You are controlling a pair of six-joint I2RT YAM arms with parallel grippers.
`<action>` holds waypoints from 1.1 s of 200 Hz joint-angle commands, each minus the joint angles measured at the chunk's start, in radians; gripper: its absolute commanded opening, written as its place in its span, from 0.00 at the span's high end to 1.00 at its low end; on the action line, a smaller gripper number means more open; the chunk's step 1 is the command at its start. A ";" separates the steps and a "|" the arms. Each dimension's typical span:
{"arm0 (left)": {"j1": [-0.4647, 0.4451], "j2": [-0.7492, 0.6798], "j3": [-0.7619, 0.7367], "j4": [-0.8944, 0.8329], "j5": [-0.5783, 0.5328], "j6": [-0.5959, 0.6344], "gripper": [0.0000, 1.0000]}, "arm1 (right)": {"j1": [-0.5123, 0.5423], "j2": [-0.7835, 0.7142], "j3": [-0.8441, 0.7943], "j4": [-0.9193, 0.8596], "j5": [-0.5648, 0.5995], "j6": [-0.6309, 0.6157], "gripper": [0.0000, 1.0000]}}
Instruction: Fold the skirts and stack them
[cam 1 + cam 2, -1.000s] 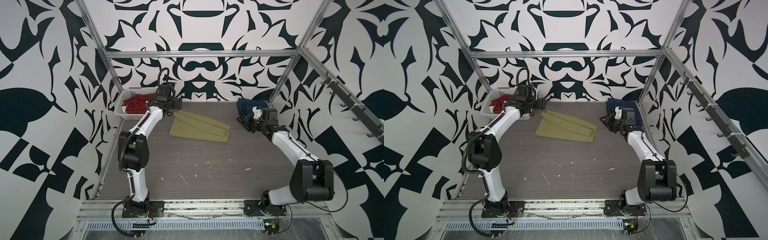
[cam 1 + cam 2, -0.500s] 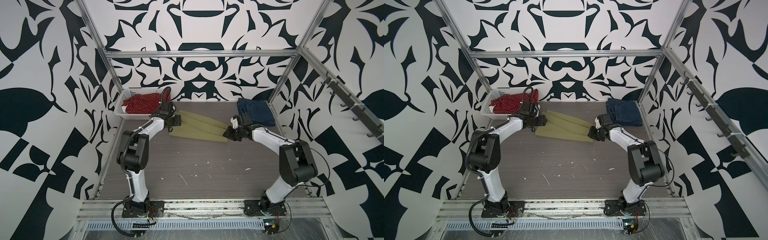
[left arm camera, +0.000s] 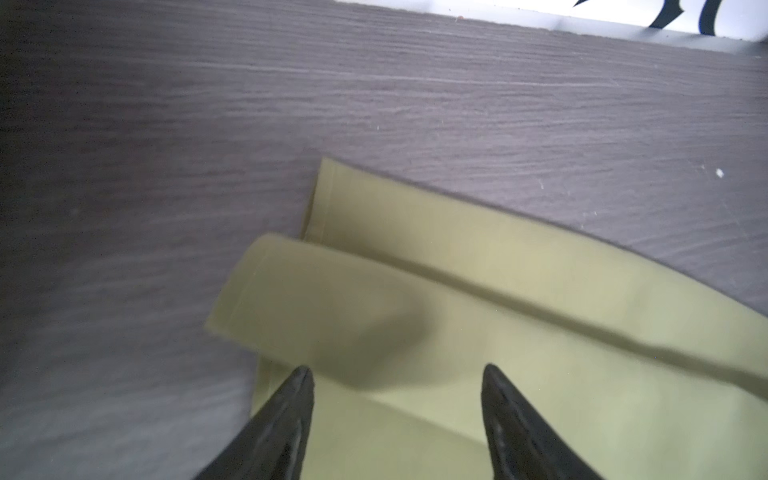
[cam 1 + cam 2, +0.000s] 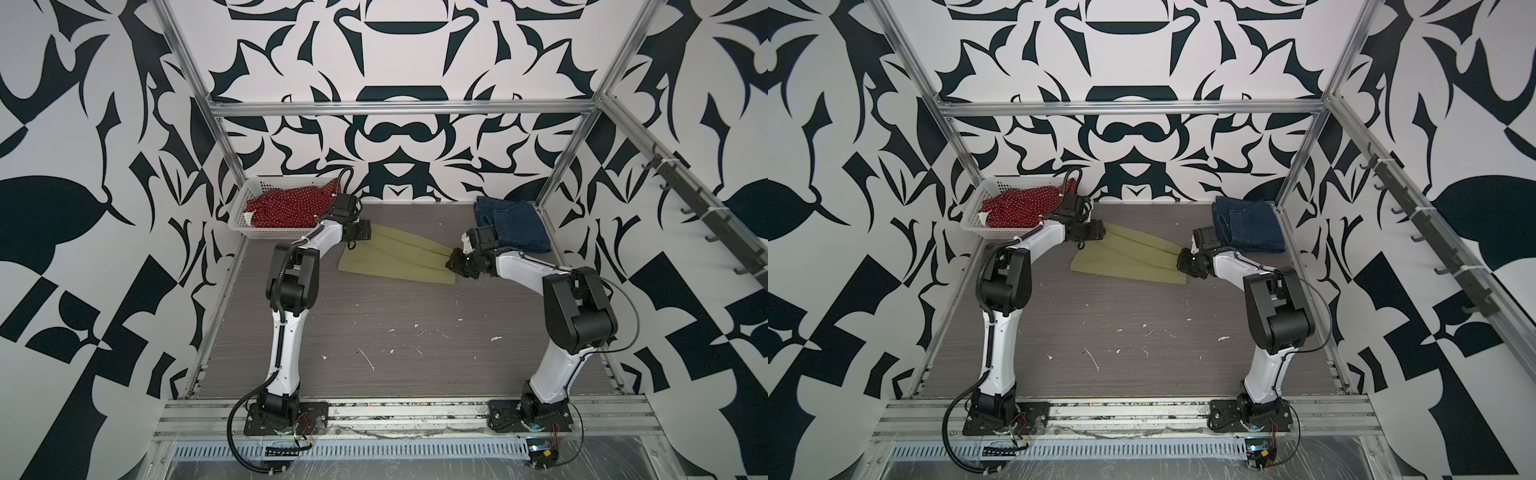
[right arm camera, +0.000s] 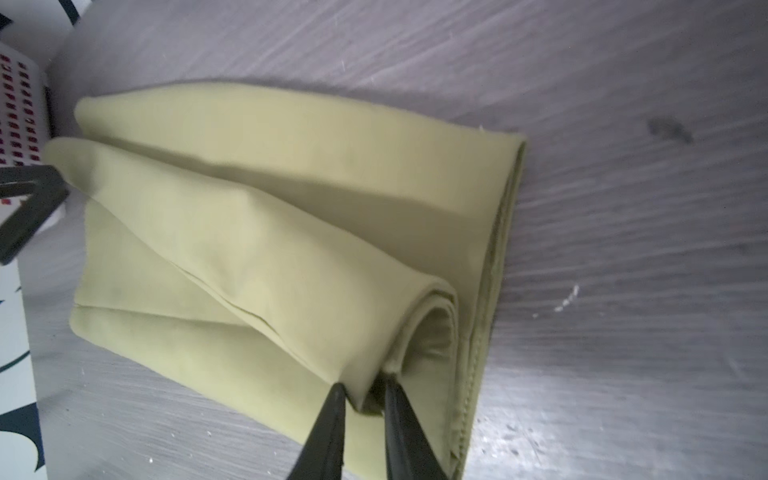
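The olive skirt [image 4: 395, 257] lies folded on the desk [image 4: 415, 324]; the left end effector [image 3: 395, 374] stands open over its left end, holding nothing, while the right end effector [image 5: 363, 386] pinches a fold at its right end. The denim skirt [image 4: 515, 224] lies folded far right, the red skirt [image 4: 286, 208] in the basket [image 4: 266, 233]

The left arm [image 4: 286, 345] is bent at the elbow and extended toward the far side, with the wrist angled inward. The left gripper [image 3: 395, 370] is held with both fingers spread well apart. The right arm [image 4: 519, 266] is bent likewise and reached inward, low over the surface. The right gripper [image 5: 365, 384] is closed narrowly on a fold of the olive-green skirt [image 5: 270, 232].
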 commanded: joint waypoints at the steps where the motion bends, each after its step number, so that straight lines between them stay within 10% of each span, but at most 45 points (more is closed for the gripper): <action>1: -0.002 0.069 0.114 -0.051 0.029 0.005 0.33 | -0.013 0.004 0.049 0.090 -0.003 0.062 0.77; 82: 0.006 0.157 0.482 -0.122 0.032 0.045 0.32 | -0.146 0.086 0.181 0.166 -0.111 0.159 0.78; 139: 0.004 -0.128 0.110 -0.002 0.036 -0.001 0.29 | -0.190 0.075 0.169 0.195 -0.188 0.235 0.78; 220: -0.087 -0.386 -0.376 0.090 -0.014 -0.011 0.22 | -0.176 0.111 0.194 0.056 -0.212 -0.025 0.66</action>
